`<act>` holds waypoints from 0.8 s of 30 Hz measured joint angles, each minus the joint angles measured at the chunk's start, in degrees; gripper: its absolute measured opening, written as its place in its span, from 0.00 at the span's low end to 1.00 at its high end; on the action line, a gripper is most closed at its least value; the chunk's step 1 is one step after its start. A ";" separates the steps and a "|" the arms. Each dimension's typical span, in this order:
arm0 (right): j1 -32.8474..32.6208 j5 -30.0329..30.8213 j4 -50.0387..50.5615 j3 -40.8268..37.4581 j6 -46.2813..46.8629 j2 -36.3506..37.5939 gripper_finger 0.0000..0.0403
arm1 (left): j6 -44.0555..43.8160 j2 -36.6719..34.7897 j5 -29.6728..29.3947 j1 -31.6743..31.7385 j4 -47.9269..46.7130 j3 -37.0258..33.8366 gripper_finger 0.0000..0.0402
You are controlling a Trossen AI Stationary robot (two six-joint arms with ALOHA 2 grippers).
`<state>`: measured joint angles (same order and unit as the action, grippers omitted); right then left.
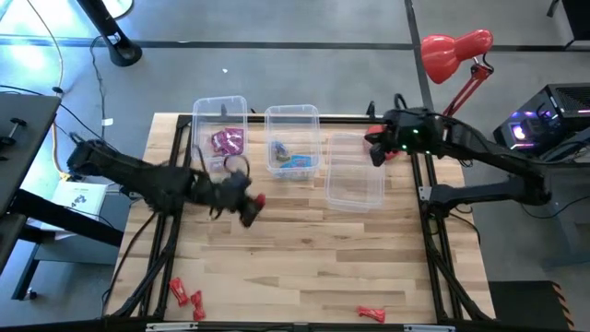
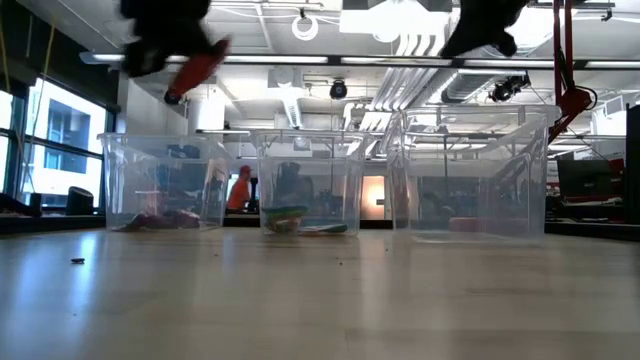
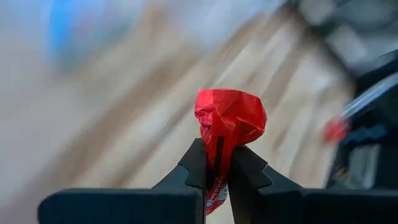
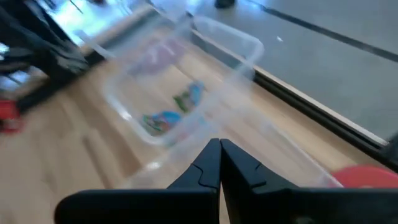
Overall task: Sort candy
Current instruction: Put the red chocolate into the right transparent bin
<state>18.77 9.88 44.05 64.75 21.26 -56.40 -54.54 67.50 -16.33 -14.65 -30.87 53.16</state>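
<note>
Step in hand: carry phase. Left claw (image 3: pixel 217 167) clamped on a red candy (image 3: pixel 229 122), held clear of the table (image 1: pixel 313 254), just in front of the bin w/ purple packets (image 1: pixel 221 120). Right claw (image 4: pixel 220 163) pressed together, nothing in it, waiting above the rt-hand clear bin (image 1: pixel 355 175), which looks empty. Blue packets sit in the middle bin (image 1: pixel 293 138). More red candies (image 1: pixel 184 296) lie at the table's near edge. Next move, in my judgement: swing across to the bare bin, release from above.
</note>
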 joint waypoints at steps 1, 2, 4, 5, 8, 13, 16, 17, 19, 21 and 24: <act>-0.67 -0.41 -0.77 0.00 0.77 0.75 0.00 | 4.21 -0.06 0.01 2.18 3.68 0.80 0.05; -1.39 -0.61 -1.49 0.00 1.07 1.27 0.00 | 8.40 0.08 0.48 4.43 7.84 1.52 0.05; -3.21 -0.89 -2.96 0.00 1.75 2.10 0.00 | 16.15 1.76 3.12 9.00 16.39 2.93 0.05; -4.21 -0.93 -3.88 0.00 2.19 2.33 0.00 | 19.47 3.21 5.27 11.02 20.04 3.86 0.05; -6.92 0.50 -5.87 0.00 2.80 2.53 0.00 | 27.34 9.75 11.06 15.77 26.48 8.19 0.05; -9.88 7.71 -6.91 0.00 3.11 2.51 0.00 | 41.00 24.19 14.68 18.91 33.14 17.76 0.05; -10.94 12.15 -9.00 0.00 3.14 2.50 0.00 | 47.70 32.11 14.45 19.69 38.52 22.88 0.10; -11.14 12.78 -9.84 0.00 2.87 2.51 0.00 | 48.65 34.35 14.42 20.02 40.20 24.52 0.13; -11.48 13.55 -11.38 0.00 2.73 2.51 0.00 | 49.11 38.51 14.35 20.78 42.11 28.11 0.18; -11.50 13.67 -11.94 0.00 2.72 2.51 0.00 | 48.61 41.86 14.31 21.56 41.66 31.28 0.22; -11.49 13.64 -12.00 0.00 2.72 2.51 0.00 | 46.55 45.60 14.91 22.37 37.76 35.26 0.28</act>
<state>7.28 23.53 32.05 64.75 23.98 -53.89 -8.00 113.09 -1.42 7.72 6.90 88.42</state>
